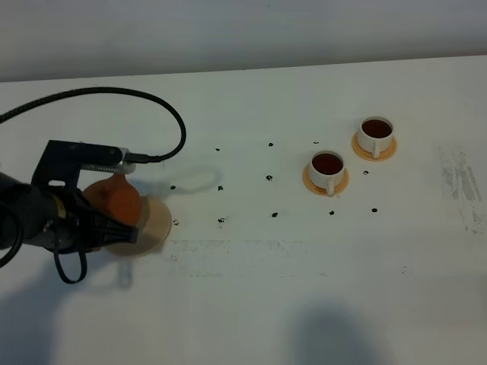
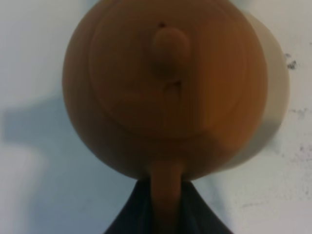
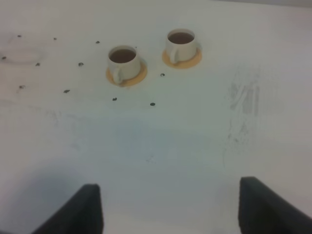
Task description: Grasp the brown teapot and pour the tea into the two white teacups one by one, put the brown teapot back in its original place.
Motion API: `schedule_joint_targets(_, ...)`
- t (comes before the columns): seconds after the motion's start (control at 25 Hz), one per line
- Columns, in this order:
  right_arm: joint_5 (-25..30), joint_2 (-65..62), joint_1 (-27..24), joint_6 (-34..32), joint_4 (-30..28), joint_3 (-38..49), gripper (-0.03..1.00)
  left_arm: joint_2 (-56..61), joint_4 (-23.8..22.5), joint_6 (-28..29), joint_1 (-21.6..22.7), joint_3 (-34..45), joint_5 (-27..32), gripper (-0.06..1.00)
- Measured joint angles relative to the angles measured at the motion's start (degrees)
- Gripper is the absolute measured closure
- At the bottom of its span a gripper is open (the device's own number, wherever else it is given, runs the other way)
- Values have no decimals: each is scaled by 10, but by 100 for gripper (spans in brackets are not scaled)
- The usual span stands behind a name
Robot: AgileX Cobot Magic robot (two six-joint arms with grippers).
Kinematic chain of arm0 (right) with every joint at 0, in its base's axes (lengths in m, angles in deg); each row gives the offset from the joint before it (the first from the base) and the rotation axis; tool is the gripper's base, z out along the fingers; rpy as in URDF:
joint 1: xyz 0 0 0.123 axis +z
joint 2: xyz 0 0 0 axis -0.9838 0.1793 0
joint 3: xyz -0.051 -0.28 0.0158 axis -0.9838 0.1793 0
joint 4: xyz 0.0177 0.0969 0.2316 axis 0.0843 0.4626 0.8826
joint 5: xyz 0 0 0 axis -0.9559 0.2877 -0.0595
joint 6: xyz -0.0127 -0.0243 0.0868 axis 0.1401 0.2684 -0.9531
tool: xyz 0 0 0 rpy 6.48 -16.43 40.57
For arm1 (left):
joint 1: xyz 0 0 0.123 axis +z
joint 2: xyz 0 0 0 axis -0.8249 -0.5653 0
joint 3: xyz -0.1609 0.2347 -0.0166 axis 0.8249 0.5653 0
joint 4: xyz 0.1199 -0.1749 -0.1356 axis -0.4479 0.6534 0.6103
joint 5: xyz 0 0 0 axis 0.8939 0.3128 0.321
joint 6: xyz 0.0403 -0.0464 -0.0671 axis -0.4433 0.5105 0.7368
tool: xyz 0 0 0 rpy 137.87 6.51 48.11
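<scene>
White table (image 1: 251, 304), speckled with dark drips between the teapot's end and the cups; bears all items. Left arm, black, at the left end; its left gripper (image 1: 114, 230) is clamped on the loop handle of the brown teapot (image 1: 114, 199), the wrist view showing dark fingers (image 2: 195, 212) closed either side of the handle stem. Brown teapot: upright, lid on, over the far-left part of the pale tan coaster (image 1: 152, 224); whether its base is already seated or just above cannot be told. Coaster: partly covered, its near-right edge showing past the pot (image 2: 275, 92). Right gripper (image 3: 170, 209): jaws spread wide, empty, hovering over bare table well apart from the cups. Two white teacups, nearer one (image 1: 327, 169) and farther one (image 1: 376, 134): each on its orange saucer (image 1: 339, 184), each holding dark tea (image 1: 327, 162). Status, as judged: both pours done; remaining is to settle the pot centred on the coaster, release the handle and withdraw.
</scene>
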Motion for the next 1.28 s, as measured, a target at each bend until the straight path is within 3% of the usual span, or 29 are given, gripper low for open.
schedule_joint_targets(1.28,0,0,0,0,0,0,38,0,-1,10,-19,30,-43,84)
